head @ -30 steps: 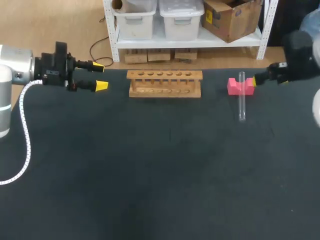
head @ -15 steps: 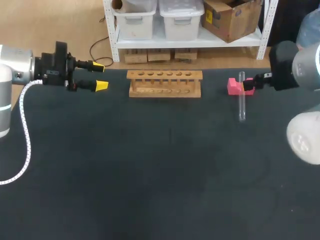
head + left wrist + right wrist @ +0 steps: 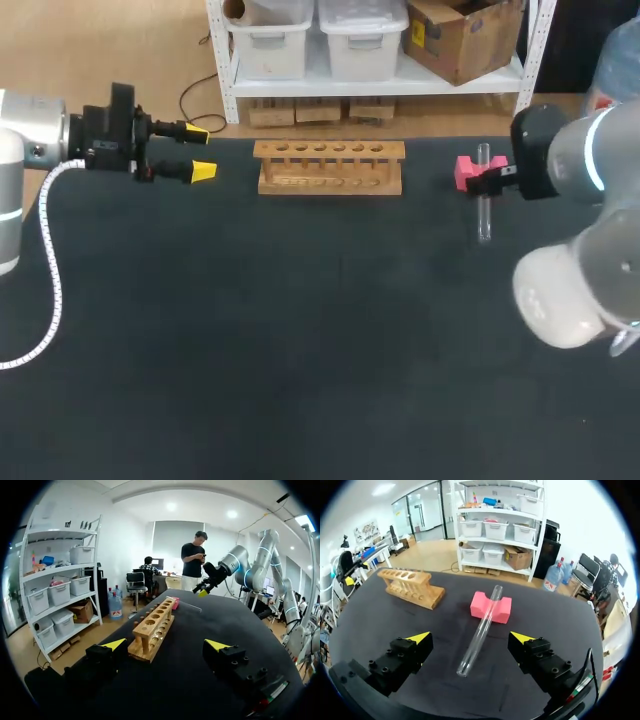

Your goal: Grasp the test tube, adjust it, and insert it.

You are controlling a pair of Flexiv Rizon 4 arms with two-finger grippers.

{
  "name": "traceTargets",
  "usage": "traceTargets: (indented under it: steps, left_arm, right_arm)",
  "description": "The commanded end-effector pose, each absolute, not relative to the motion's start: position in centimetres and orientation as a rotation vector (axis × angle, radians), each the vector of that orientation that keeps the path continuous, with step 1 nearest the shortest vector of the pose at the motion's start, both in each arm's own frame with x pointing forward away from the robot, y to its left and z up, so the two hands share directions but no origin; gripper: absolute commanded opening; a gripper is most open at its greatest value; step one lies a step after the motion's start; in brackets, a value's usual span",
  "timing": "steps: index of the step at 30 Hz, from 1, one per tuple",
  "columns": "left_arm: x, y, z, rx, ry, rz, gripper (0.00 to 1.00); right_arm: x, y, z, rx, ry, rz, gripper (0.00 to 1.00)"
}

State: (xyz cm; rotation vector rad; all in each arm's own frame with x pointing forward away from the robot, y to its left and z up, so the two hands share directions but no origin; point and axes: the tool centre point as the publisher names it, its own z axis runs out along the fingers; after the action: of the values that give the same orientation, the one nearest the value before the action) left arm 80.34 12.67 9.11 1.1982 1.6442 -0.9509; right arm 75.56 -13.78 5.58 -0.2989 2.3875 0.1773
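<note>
Under parted right fingers [image 3: 417,639] lies one test tube [image 3: 479,630]; left fingers [image 3: 114,644] parted too.

The test tube [image 3: 479,630] lies between the right gripper [image 3: 470,637] fingers, its far end on the block [image 3: 491,607] ahead. The rack [image 3: 152,627] stands ahead of the left gripper [image 3: 165,644], apart.

Left arm [image 3: 25,150] held level, left gripper [image 3: 200,151] open, fingers pointing inward — right arm [image 3: 570,165] bent in from its side, right gripper [image 3: 470,637] spread wide
</note>
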Motion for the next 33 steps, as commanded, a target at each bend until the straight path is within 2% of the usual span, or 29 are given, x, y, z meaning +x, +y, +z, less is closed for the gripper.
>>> traceTargets:
  steps: [1,33]
  left_arm:
    - [80.3,12.7,9.0,1.197,1.641,-0.949,1.00]
    - [80.3,12.7,9.0,1.197,1.641,-0.949,1.00]
  right_arm:
    - [76.5,-12.9,4.5,-0.133,2.390,-0.221,1.00]
    - [79.8,-14.3,-0.3,-0.072,2.432,-0.197,1.00]
